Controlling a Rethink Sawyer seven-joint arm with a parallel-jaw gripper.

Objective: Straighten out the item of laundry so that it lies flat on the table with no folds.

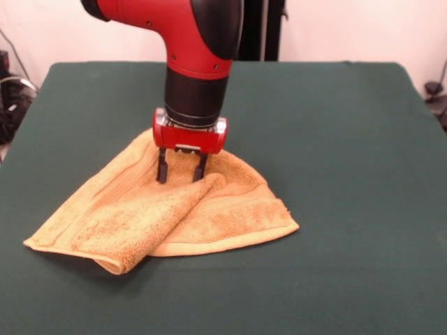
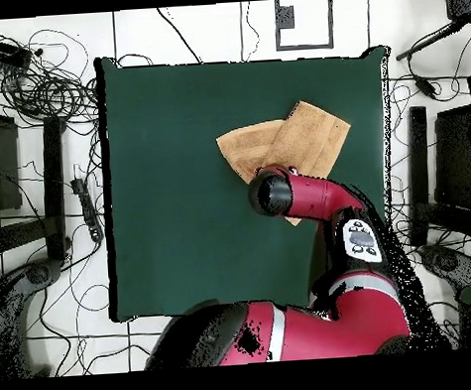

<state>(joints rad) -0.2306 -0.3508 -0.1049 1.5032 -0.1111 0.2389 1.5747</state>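
The yellow-orange towel (image 1: 209, 216) lies crumpled left of the middle of the green table (image 1: 335, 139). One part is folded over as a thick flap (image 1: 133, 223) running towards the front left. My gripper (image 1: 181, 171) stands upright over the towel's far part. Its two black fingers (image 1: 162, 169) are apart, with their tips down at the cloth beside the flap's upper end. In the overhead view the towel (image 2: 310, 129) shows as two overlapping layers on the table (image 2: 169, 187), and the arm's head (image 2: 271, 193) hides the gripper and the towel's near edge.
The red arm (image 2: 329, 197) reaches in from the robot's base (image 2: 278, 335) across the table's edge. Cables (image 2: 44, 85) and black stands (image 2: 417, 172) lie on the floor round the table. A dark post (image 1: 262, 28) stands behind the table.
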